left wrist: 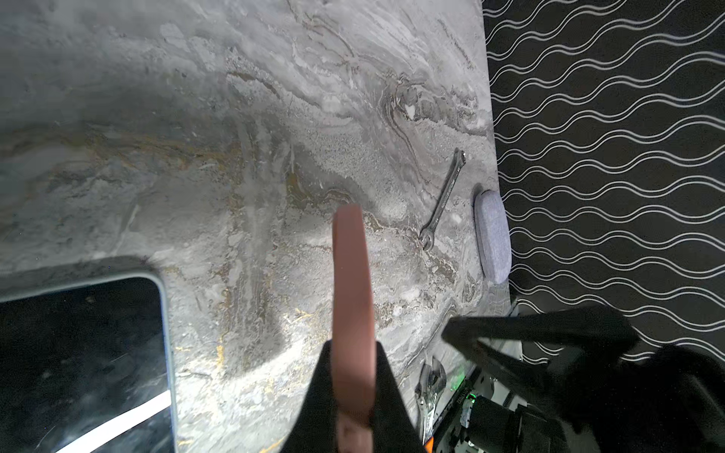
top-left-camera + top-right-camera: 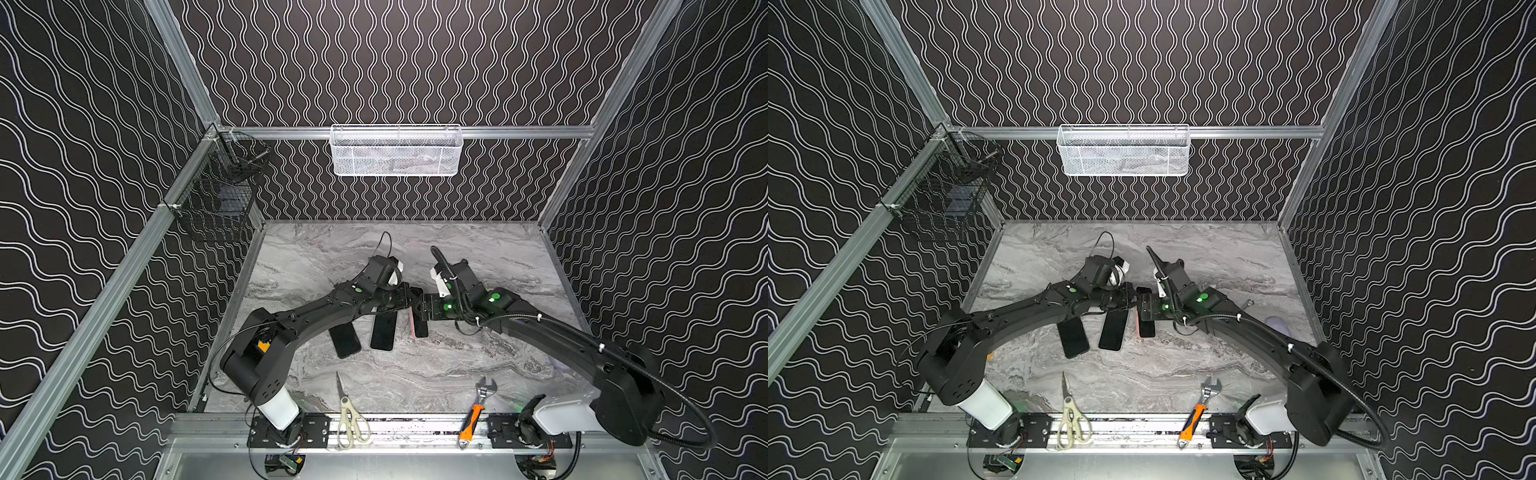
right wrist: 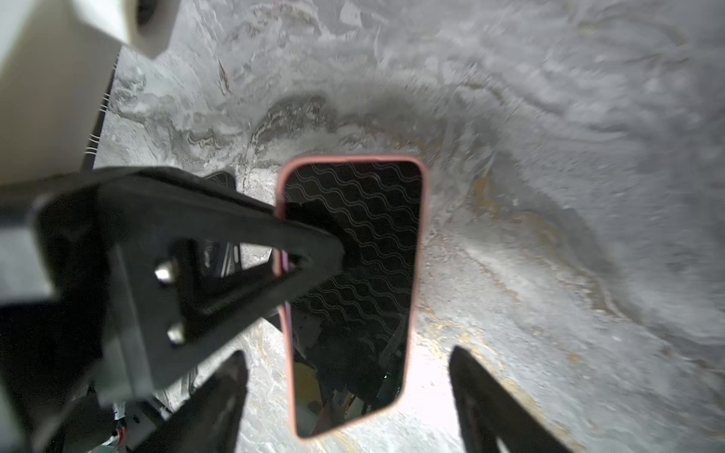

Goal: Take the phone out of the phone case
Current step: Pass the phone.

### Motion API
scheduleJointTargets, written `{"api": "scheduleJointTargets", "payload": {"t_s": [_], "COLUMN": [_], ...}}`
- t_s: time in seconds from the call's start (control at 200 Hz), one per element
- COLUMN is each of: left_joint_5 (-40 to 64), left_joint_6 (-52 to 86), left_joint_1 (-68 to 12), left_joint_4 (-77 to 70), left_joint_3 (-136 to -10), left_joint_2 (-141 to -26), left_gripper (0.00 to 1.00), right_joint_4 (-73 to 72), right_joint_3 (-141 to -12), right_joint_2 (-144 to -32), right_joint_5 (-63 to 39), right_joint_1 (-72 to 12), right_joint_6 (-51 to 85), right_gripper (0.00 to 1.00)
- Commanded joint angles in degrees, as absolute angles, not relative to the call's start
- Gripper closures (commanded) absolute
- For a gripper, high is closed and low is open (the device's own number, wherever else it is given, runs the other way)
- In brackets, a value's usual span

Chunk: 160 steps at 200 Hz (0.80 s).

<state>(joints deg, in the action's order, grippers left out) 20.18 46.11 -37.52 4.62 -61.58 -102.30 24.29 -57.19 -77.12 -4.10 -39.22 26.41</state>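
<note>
The phone (image 3: 353, 243), black screen up, sits inside a pink phone case (image 3: 279, 204). My left gripper (image 1: 352, 353) is shut on one long edge of the case (image 1: 351, 274), which appears edge-on in the left wrist view. In the right wrist view its fingers (image 3: 298, 243) pinch that rim. My right gripper (image 3: 347, 353) is open, a finger on each side of the phone's near end, touching neither side. In both top views the two grippers (image 2: 411, 303) (image 2: 423, 309) meet over the case (image 2: 413, 328) at the table's middle.
Two other dark phones (image 2: 345, 338) (image 2: 384, 332) lie just left of the case. Scissors (image 2: 347, 415) and an orange-handled wrench (image 2: 476, 411) rest at the front edge. A steel spanner (image 1: 443, 200) and a grey oval pad (image 1: 492, 235) lie by the right wall.
</note>
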Motion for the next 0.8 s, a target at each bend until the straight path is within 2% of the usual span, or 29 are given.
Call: {"api": "scheduleJointTargets", "payload": {"t_s": [0.0,0.035,0.215,0.43,0.706,0.731,0.796], "left_joint_5": [21.52,21.75,23.00,23.29,22.07,21.62,20.66], "left_joint_6": [44.99,45.13,46.21,51.55,59.99,60.99,62.89], "left_joint_1": [-35.82,-35.07,-30.42,-25.01,-20.31,-20.11,-19.89], "left_joint_4": [-0.07,-0.84,-6.80,-16.33,-29.12,-30.58,-33.38], "left_joint_3": [-61.90,-61.63,-60.19,-56.95,-51.22,-50.60,-49.54], "left_joint_2": [-100.41,-99.70,-94.44,-88.02,-83.43,-83.33,-83.28], "left_gripper": [1.00,1.00,1.00,1.00,1.00,1.00,1.00], "right_joint_4": [23.53,22.90,19.21,9.70,-5.16,-5.94,-9.06], "right_joint_3": [-54.45,-53.65,-50.82,-46.48,-41.60,-41.41,-40.78], "right_joint_2": [-72.48,-70.80,-63.68,-60.01,-60.61,-61.00,-62.13], "right_joint_5": [-4.28,-4.67,-10.30,-25.66,-38.53,-39.05,-41.35], "right_joint_1": [-37.75,-37.11,-32.92,-26.11,-21.89,-21.89,-21.80], "right_joint_6": [25.40,25.48,26.48,31.28,38.74,39.32,40.99], "right_gripper": [0.04,0.00,0.00,0.00,0.28,0.33,0.53]}}
